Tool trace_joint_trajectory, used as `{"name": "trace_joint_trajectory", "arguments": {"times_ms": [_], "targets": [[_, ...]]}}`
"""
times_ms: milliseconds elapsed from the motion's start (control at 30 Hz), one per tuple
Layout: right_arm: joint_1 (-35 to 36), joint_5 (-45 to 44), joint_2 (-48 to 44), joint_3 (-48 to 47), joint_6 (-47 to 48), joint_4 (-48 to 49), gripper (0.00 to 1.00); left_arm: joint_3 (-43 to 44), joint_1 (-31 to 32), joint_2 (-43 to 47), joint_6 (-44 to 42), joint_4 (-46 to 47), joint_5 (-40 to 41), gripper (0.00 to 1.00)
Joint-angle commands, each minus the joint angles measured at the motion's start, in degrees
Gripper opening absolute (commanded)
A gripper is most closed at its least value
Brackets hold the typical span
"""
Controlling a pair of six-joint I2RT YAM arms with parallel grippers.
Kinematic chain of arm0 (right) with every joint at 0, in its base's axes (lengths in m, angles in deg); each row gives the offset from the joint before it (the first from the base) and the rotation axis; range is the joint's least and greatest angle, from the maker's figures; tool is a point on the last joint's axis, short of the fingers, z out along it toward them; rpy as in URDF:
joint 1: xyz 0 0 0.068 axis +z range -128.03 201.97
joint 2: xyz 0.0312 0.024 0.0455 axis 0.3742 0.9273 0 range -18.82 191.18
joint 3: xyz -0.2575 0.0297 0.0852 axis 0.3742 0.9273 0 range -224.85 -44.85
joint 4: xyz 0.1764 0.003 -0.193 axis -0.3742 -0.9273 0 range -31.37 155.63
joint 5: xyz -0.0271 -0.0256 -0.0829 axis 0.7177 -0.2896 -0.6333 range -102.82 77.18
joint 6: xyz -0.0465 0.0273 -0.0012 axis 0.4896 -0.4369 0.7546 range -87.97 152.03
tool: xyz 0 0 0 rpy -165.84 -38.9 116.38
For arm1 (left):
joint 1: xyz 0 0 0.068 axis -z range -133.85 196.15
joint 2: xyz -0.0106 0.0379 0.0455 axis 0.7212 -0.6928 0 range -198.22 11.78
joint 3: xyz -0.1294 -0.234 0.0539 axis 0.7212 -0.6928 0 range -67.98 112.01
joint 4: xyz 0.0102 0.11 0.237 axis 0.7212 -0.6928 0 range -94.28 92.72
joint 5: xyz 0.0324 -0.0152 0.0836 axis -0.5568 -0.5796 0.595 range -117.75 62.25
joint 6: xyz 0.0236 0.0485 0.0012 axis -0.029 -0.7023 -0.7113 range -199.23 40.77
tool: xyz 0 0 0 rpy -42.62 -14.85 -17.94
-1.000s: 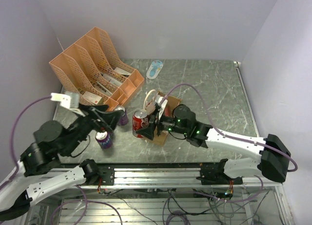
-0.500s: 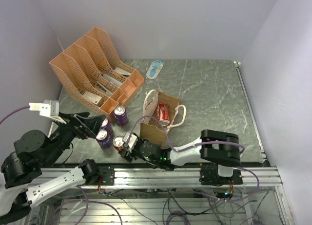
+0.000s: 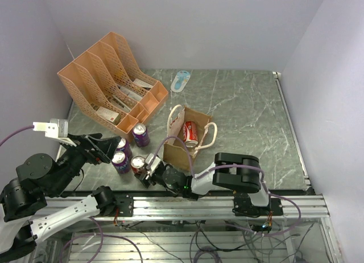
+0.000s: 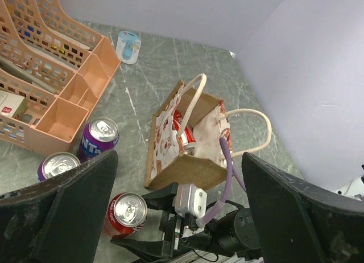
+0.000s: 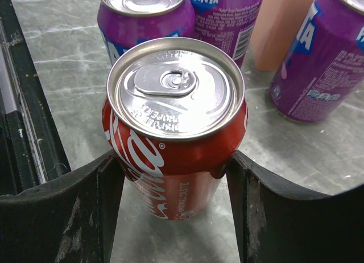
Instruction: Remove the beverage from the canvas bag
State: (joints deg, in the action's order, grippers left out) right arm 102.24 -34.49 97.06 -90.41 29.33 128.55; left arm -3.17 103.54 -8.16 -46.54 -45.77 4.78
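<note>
Red cola can (image 3: 137,161) stands upright on counter (image 3: 250,109), near-left of canvas bag (image 3: 177,153). Right pincer (image 3: 141,168) is at the can. Left pincer (image 3: 111,148) is raised, holding nothing.
Left wrist: jaws wide apart. Second red can (image 4: 183,139) lies inside the bag.
Right wrist: fingers (image 5: 85,206) closed against both sides of the cola can. Purple Fanta cans (image 5: 318,64) just beyond it.

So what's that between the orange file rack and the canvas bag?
An upright purple soda can stands there, nearer the file rack than the canvas bag; the left wrist view shows it clearly.
</note>
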Motion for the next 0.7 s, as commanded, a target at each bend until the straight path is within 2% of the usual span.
{"name": "trace_joint_trajectory", "arguments": {"times_ms": [0,100,133,167,233,333,500,667], "targets": [[0.2,-0.5,2.1,-1.3,-3.0,11.1,0.26,-0.3,0.1,0.9,0.3,-0.8,1.1,1.00],[0.3,-0.1,2.2,-0.2,-3.1,10.9,0.70,-0.5,0.1,1.2,0.3,-0.6,1.3,1.00],[0.4,-0.6,1.8,-0.1,-3.1,9.7,0.80,-0.8,0.0,1.3,0.4,-0.5,1.4,1.00],[0.5,-0.7,1.5,-0.1,-3.1,8.2,0.90,-1.0,0.1,1.5,0.4,-0.4,1.3,1.00],[0.8,-0.5,0.6,0.5,-2.5,5.8,0.99,-1.6,0.1,1.6,0.6,0.0,1.1,1.00],[2.4,-1.8,-3.5,2.2,-1.3,1.9,1.00,-2.7,0.0,1.7,0.8,1.0,0.5,1.00],[9.6,-11.0,-15.0,4.7,-0.2,-12.4,1.00,-3.4,0.1,1.2,0.3,2.2,0.3,0.99],[15.0,-17.6,-23.7,2.2,-0.8,-34.4,1.00,-3.4,0.1,0.4,-0.6,2.3,0.7,1.00]]}}
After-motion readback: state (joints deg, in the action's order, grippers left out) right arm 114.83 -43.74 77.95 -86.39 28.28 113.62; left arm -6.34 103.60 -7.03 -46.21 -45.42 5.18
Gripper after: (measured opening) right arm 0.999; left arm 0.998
